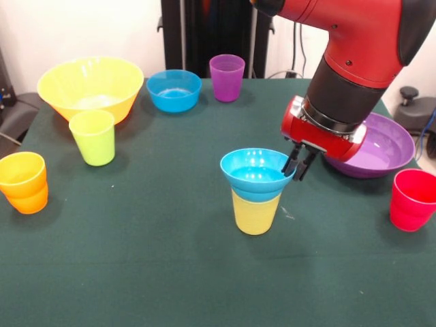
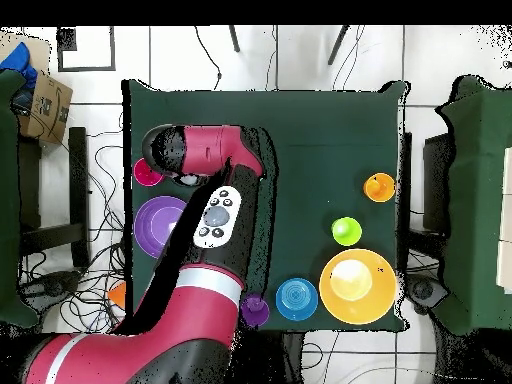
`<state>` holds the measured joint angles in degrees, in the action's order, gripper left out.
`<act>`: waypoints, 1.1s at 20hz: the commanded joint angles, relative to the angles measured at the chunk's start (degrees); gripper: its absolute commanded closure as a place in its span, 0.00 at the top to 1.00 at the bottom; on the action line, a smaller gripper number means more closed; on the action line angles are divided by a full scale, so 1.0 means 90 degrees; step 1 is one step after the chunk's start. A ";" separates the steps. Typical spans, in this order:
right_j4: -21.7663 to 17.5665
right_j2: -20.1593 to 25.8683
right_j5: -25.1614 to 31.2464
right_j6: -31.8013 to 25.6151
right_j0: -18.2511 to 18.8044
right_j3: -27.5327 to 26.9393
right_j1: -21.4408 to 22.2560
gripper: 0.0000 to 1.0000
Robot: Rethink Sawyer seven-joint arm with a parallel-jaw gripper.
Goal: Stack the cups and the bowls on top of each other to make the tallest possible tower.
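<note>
The tower stands mid-table in the front view: a small blue bowl (image 1: 255, 174) seated level in the mouth of a yellow cup (image 1: 255, 212). My gripper (image 1: 298, 163) comes down from the upper right and is shut on the bowl's right rim. In the overhead view my arm (image 2: 215, 215) hides the tower and the gripper. Loose cups are lime green (image 1: 92, 137), orange (image 1: 24, 182), purple (image 1: 227, 77) and red (image 1: 413, 199). A second small blue bowl (image 1: 174, 90), a large yellow bowl (image 1: 90, 85) and a wide purple bowl (image 1: 381, 146) stand apart.
The red cup stands at the table's right edge and the orange cup at its left edge. The purple bowl lies just behind my wrist. In the overhead view the lime cup (image 2: 346, 231), orange cup (image 2: 379, 187), yellow bowl (image 2: 357, 286) and blue bowl (image 2: 296, 298) cluster together.
</note>
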<state>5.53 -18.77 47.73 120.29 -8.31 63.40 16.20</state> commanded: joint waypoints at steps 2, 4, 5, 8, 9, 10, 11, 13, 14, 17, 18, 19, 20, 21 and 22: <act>0.0056 0.0490 0.0909 0.0766 0.0030 0.0194 -0.0373 0.00; 0.0062 0.0483 0.0982 0.0776 0.0024 0.0203 -0.0355 0.00; 0.0056 0.0479 0.1007 0.0770 0.0020 0.0212 -0.0348 0.00; 0.0071 0.0496 0.1117 0.0767 0.0027 0.0189 -0.0353 0.00; 0.0079 0.0505 0.1150 0.0770 0.0033 0.0176 -0.0362 0.00; 0.0088 0.0513 0.1168 0.0781 0.0034 0.0179 -0.0364 0.00; 0.0097 0.0520 0.1191 0.0791 0.0030 0.0214 -0.0338 0.00; 0.0103 0.0535 0.1272 0.0780 0.0029 0.0238 -0.0305 0.00; 0.0104 0.0542 0.1321 0.0775 0.0032 0.0238 -0.0299 0.00; 0.0109 0.0550 0.1427 0.0785 0.0025 0.0255 -0.0270 0.00; 0.0107 0.0551 0.1430 0.0787 0.0019 0.0267 -0.0257 0.00; 0.0108 0.0555 0.1437 0.0789 0.0023 0.0253 -0.0263 0.00; 0.0110 0.0558 0.1444 0.0790 0.0026 0.0239 -0.0268 0.00; 0.0112 0.0560 0.1444 0.0801 0.0028 0.0217 -0.0279 0.00; 0.0114 0.0561 0.1444 0.0811 0.0030 0.0196 -0.0289 0.00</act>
<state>5.53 -18.76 56.02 120.29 -8.30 63.33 15.82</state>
